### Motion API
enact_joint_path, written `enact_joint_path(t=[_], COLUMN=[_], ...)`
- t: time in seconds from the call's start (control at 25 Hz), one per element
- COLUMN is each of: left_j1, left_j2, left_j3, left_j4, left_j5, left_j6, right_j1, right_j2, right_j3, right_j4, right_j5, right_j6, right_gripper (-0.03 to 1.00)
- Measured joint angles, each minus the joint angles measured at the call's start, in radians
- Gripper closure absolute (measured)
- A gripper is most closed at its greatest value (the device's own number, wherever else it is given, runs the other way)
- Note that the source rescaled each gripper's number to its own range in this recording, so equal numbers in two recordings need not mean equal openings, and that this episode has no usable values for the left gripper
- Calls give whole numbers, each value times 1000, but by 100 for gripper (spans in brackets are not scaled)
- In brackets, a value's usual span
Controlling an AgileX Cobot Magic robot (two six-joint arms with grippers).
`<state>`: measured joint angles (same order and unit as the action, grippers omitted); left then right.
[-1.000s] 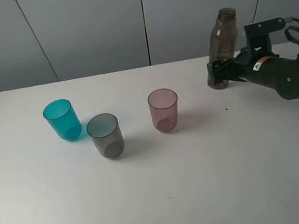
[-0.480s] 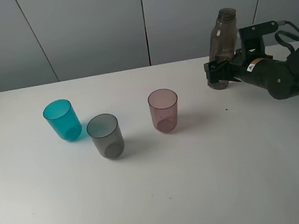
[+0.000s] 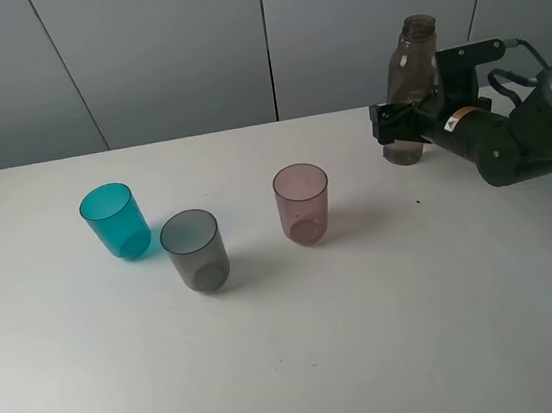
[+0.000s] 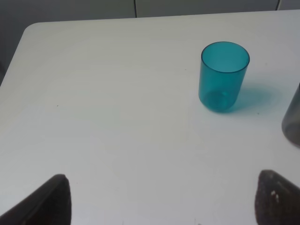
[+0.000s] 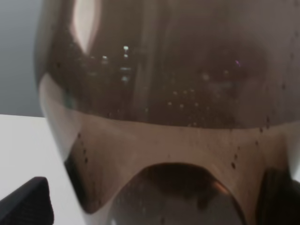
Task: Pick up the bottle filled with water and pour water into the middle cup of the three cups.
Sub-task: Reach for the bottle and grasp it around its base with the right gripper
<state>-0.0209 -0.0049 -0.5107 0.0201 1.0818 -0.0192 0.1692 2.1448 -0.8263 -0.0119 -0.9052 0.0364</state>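
Observation:
The smoky brown bottle (image 3: 416,60) stands upright on the table at the far right. It fills the right wrist view (image 5: 178,93), with water inside. My right gripper (image 3: 399,124) is open with a finger on each side of the bottle's lower body; one fingertip (image 5: 26,201) stands slightly clear of it. The three cups stand in a row at the left: teal (image 3: 115,221), the smoky grey middle cup (image 3: 196,251) and pinkish-mauve (image 3: 303,203). My left gripper (image 4: 159,206) is open and empty, high over the table near the teal cup (image 4: 223,76).
The white table (image 3: 373,336) runs to a grey panelled wall at the back. The right arm (image 3: 514,137) lies low over the table's far right. The grey cup's edge (image 4: 293,122) shows in the left wrist view.
My right gripper has slid a little further left and up around the bottle's lower body. The bottle and the cups have not moved.

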Motion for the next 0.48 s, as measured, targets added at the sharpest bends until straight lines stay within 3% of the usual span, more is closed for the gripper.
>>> enact_joint_path(t=[0.48], left_j1=[0], left_j2=[0], left_j3=[0], left_j4=[0], left_j5=[0], left_j6=[0], right_j1=[0], right_j2=[31], right_j3=[-28], right_j4=[0], right_j5=[-66], right_j6=[7], right_gripper=[-3])
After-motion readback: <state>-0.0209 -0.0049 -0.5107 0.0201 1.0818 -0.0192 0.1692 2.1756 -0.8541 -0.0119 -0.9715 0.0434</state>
